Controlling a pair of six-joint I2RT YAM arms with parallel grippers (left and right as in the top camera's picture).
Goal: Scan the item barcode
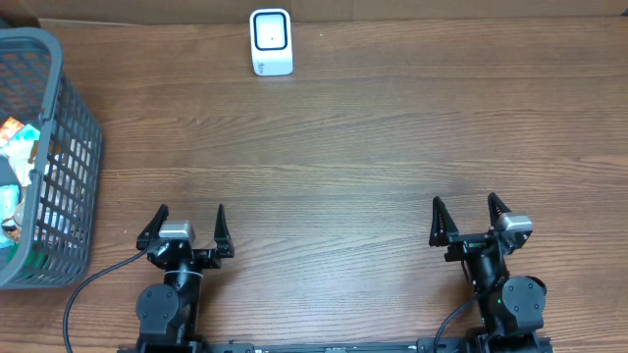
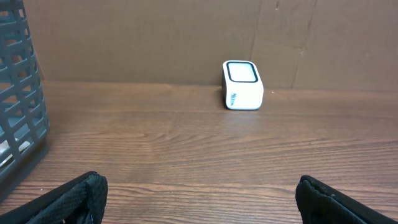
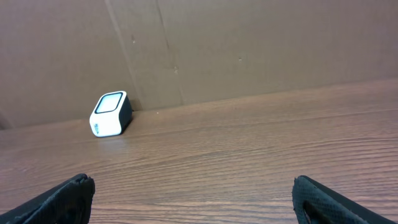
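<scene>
Items (image 1: pixel 12 134) sit in basket (image 1: pixel 74 167), left of left gripper (image 1: pixel 191 218), ahead a bit; right gripper (image 1: pixel 465 208) much farther; both wide apart, holding nothing; scanner (image 1: pixel 271 41) ahead.

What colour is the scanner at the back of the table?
White, with a dark-rimmed window on top; the scanner shows best in the left wrist view.

Table (image 1: pixel 373 147): white scanner (image 1: pixel 271 42) far centre; grey basket (image 1: pixel 77 118) holding packets (image 1: pixel 20 142), left; left gripper (image 1: pixel 191 218) and right gripper (image 1: pixel 466 206) near, both spread, empty.
</scene>
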